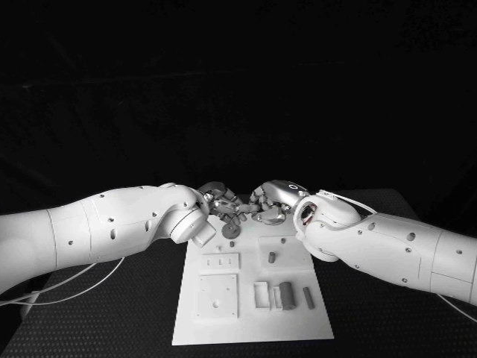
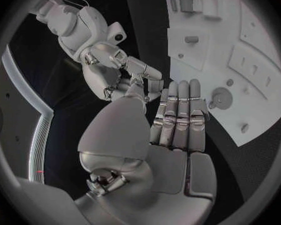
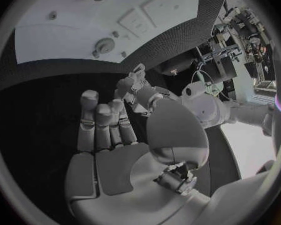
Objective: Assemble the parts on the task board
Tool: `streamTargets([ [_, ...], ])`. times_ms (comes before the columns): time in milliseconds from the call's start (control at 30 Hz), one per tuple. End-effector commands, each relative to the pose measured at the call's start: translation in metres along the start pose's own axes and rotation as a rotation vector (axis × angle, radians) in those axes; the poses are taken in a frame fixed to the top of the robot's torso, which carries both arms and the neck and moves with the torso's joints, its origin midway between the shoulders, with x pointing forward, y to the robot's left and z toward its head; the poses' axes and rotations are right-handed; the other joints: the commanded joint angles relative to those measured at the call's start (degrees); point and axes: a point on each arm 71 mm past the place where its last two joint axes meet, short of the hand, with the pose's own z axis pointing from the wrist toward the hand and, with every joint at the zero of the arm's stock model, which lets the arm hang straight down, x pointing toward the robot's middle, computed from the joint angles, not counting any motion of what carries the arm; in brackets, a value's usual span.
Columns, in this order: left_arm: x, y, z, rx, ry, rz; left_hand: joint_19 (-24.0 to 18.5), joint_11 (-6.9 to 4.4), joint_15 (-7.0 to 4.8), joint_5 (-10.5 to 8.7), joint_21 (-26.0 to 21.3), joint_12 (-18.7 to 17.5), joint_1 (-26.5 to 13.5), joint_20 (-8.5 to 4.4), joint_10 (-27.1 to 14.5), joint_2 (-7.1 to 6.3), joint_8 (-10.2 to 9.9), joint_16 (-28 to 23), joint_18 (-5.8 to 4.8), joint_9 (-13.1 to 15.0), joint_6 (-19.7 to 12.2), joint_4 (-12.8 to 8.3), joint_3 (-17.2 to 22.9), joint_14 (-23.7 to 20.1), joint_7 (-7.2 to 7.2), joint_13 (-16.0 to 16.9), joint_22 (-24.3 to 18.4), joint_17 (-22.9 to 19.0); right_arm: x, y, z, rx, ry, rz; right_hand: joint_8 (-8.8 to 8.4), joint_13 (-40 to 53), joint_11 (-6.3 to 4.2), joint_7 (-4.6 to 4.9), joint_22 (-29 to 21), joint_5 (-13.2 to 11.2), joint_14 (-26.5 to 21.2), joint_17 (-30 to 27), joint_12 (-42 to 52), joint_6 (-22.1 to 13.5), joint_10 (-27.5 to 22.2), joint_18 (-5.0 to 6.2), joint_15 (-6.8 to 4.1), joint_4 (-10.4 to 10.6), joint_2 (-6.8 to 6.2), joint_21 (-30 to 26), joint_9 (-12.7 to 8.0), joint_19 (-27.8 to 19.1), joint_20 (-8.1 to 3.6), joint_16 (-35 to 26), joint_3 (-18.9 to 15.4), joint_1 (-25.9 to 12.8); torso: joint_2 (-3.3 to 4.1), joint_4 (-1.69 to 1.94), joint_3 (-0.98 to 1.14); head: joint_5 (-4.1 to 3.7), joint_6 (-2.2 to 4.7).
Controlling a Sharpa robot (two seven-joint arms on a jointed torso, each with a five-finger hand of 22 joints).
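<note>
Both hands are meeting above the far end of the task board (image 1: pixel 250 328), the white plate lying lengthwise in the middle of the black table (image 1: pixel 109 328). The left hand (image 1: pixel 219 201) is reaching in from the left and the right hand (image 1: pixel 269 203) from the right, their fingertips nearly touching over a round grey part (image 1: pixel 232 230) that is sitting at the board's far edge. In the left wrist view the left hand's fingers (image 2: pixel 181 112) are lying straight and side by side, gripping nothing. In the right wrist view the right hand's fingers (image 3: pixel 100 120) are partly curled, most likely holding something small. More grey parts (image 1: pixel 286 294) are lying on the near right of the board, beside a square recess (image 1: pixel 218 294) on its left.
</note>
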Motion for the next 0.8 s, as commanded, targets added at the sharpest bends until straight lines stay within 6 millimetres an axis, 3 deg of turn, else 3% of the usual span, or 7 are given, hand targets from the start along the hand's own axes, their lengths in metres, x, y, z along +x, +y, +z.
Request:
streamTargets([
  [33, 0.0029, -0.0019, 0.0004, 0.006, 0.014, 0.004, -0.34, -0.11, -0.03, 0.17, -0.05, 0.26, -0.33, -0.13, -0.34, 0.52, -0.19, -0.32, 0.63, -0.07, 0.28, 0.00, -0.49, 0.02, -0.03, 0.09, 0.07, 0.12, 0.0010, 0.0045, 0.0011, -0.012, 0.005, -0.011, 1.10, -0.06, -0.05, 0.89, 0.78, 0.27, 0.43, 0.07, -0.33, 1.31, 0.26, 1.11, -0.12, 0.10, -0.19, 0.19, 2.32, 0.20, -0.11, -0.39, 0.25, -0.30, 0.07, 0.02, 0.06, -0.04, -0.09],
  [800, 0.0073, -0.0041, 0.0012, 0.013, 0.037, -0.025, 0.07, -0.98, -0.29, 0.18, 0.03, 0.78, 4.49, -0.30, 1.49, 4.78, 0.58, -0.59, 0.78, 0.03, 2.25, -0.19, -2.21, 0.77, -1.00, 1.15, 0.55, 0.81, 0.0036, 0.0128, 0.0057, -0.031, 0.016, -0.011, 1.02, -0.07, -0.05, 0.90, 0.76, 0.27, 0.49, 0.07, -0.38, 1.25, 0.31, 1.11, -0.13, 0.16, -0.35, 0.14, 2.31, 0.26, -0.14, -0.47, 0.26, -0.45, 0.26, 0.02, 0.10, -0.33, -0.45],
])
